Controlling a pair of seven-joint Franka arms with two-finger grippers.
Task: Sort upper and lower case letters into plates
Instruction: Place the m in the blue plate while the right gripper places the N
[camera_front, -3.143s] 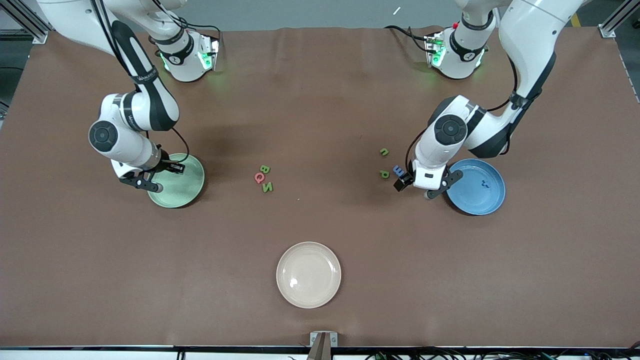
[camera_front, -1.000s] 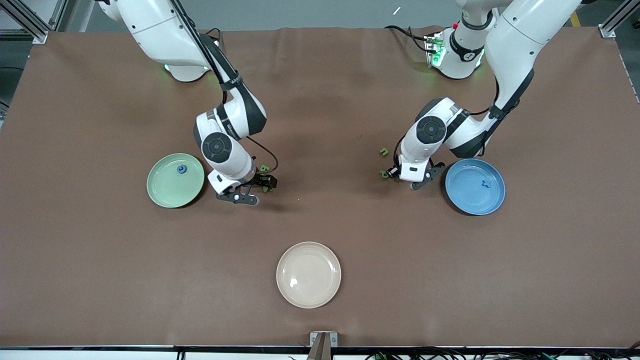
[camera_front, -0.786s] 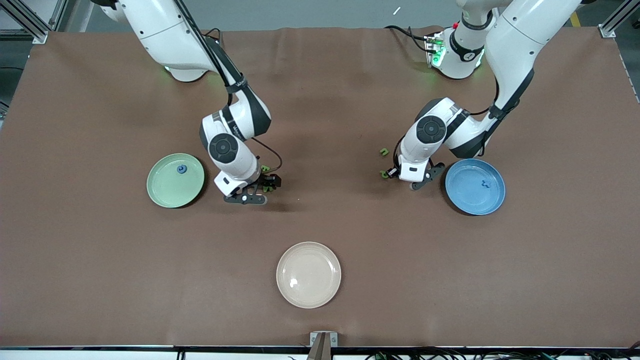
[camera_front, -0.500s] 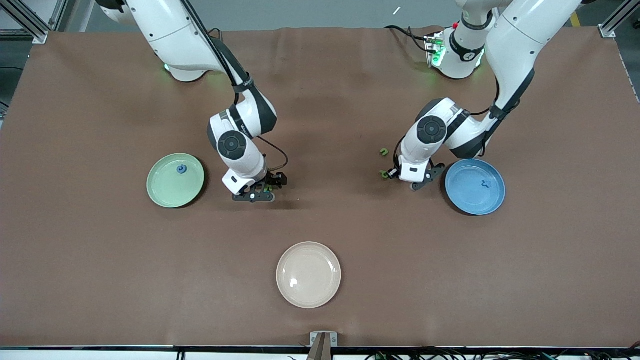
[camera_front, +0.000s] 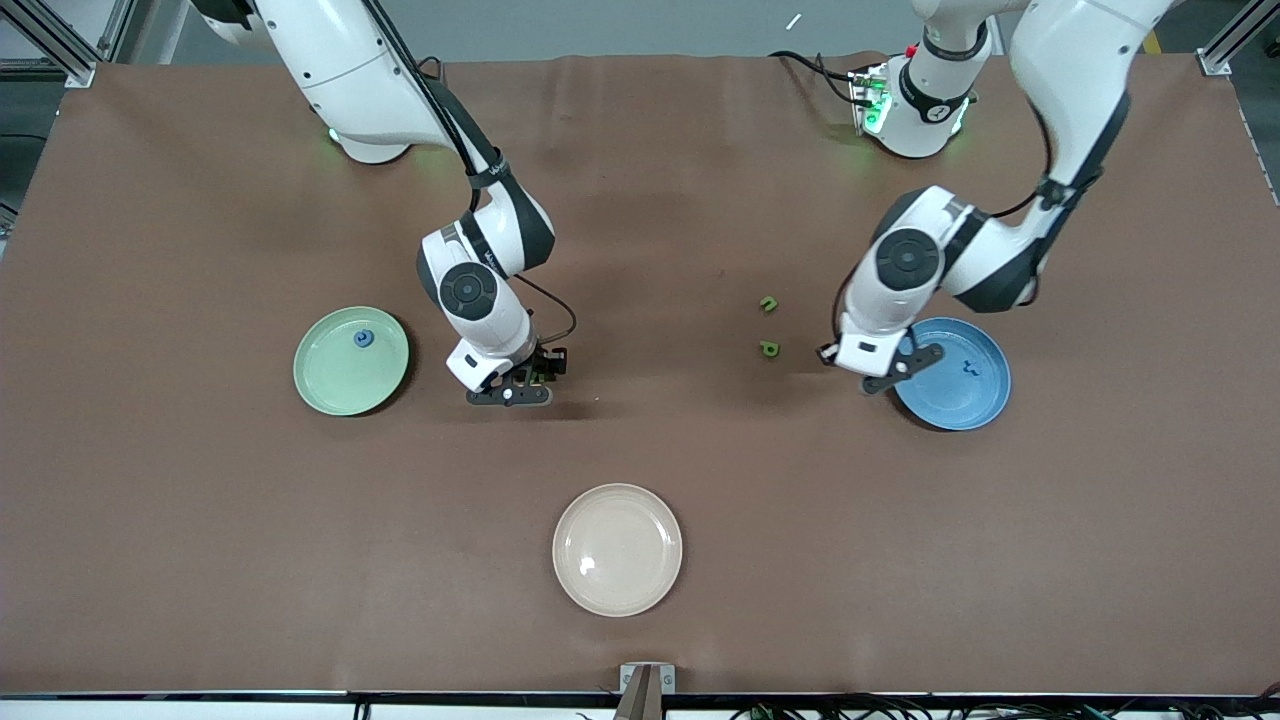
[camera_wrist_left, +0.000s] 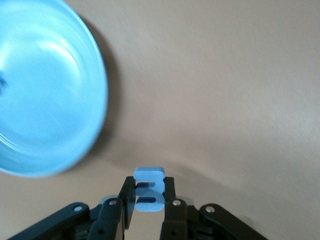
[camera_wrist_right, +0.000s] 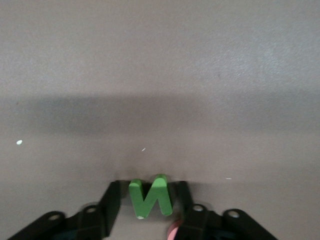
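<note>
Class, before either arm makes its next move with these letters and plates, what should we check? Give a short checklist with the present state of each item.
1. Left end effector shut on the blue letter: ok.
2. Blue plate in view beside the left end effector: ok.
3. Right end effector around the green N: ok.
4. N lifted off the table: cannot tell.
5. Mint green plate has room; one blue letter in it: ok.

Right gripper (camera_front: 540, 372) low at mid-tabletop, arm reaching in from its base, wrist bent down, fingers (camera_wrist_right: 111, 202) closing around a green letter N (camera_wrist_right: 150, 197). Left gripper (camera_front: 826, 352) raised, arm folded at the elbow, fingers (camera_wrist_left: 127, 196) pinching a pale blue letter (camera_wrist_left: 148, 190).
</note>
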